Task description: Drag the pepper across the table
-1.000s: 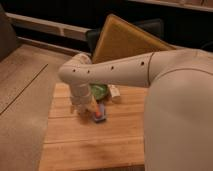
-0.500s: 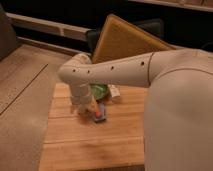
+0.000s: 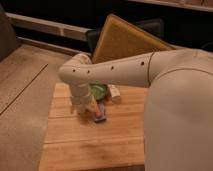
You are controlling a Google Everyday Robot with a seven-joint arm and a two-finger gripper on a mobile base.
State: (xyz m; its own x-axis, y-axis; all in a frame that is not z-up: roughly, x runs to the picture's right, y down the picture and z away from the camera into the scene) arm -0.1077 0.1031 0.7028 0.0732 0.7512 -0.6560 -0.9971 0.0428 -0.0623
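Note:
The pepper [image 3: 97,116] is a small orange-red piece lying on the wooden plank table [image 3: 75,145], against a flat blue block [image 3: 102,110]. My white arm reaches in from the right and bends down at the elbow. My gripper [image 3: 86,108] hangs at its end, well above the table, just left of the pepper in view. It does not touch the pepper. The wrist hides most of the gripper.
A green bowl [image 3: 99,91] stands just behind the gripper, with a small pale object [image 3: 115,93] to its right. A tilted yellow-brown board with a dark rim [image 3: 125,40] leans behind the table. My arm's large white body [image 3: 180,115] covers the table's right side.

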